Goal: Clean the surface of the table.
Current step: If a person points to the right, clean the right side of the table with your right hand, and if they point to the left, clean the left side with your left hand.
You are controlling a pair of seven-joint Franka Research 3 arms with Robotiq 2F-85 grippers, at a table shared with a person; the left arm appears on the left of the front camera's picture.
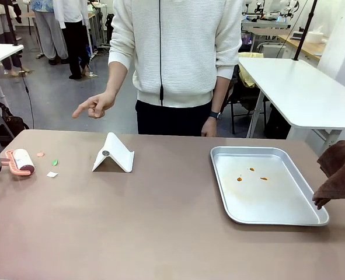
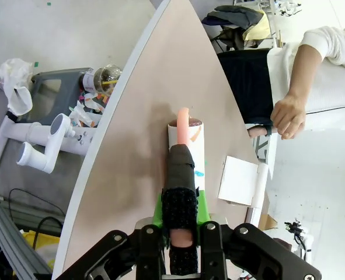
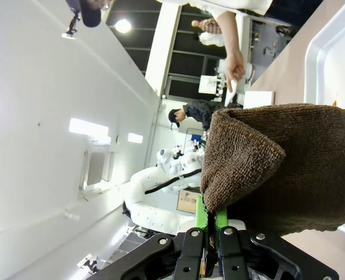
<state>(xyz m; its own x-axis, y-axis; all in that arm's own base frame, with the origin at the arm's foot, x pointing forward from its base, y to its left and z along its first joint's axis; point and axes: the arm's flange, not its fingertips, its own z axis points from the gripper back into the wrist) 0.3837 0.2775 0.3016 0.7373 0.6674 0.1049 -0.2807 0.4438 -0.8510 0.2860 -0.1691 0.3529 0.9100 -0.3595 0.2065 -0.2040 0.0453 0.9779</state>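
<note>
A: Left gripper (image 2: 181, 219) status?
B: Clamped on the black-wrapped handle of the lint roller (image 2: 187, 146). Green pads are tight on both sides, no gap. The roll end sits at the left end of the table (image 1: 160, 221). Can't tell if it touches the top or is just off it.
A: Right one?
B: Right gripper (image 3: 210, 230) is pinched shut on a fold of the brown cloth (image 3: 277, 163). The cloth hangs at the table's right end, just beside the tray (image 1: 277, 201) rim, not on the surface.
A: Which step?
B: Looks like the start; nothing wiped, by my read. Three paper scraps (image 1: 52, 174) (pink, green, white) lie just right of the roller. Orange spots (image 1: 251, 174) are in the tray.
A: Next move?
B: My guess is roller first. Lower it flat and run it rightward over the scraps, with enough press for the sticky sheet to bite. It's a short travel. The white folded stand (image 1: 114, 154) is near, just past them, so stop before it.
A: Person?
B: At the far side, hand (image 1: 96, 106) pointing a finger toward the scrap end. It's well above the top and apart from both grippers.
A: Table orientation?
B: Tan top, flat, facing up. The long axis runs left-right across the front view, arm to arm. The short axis runs robot to person. In the left wrist view the length runs toward the lower right of the frame.
</note>
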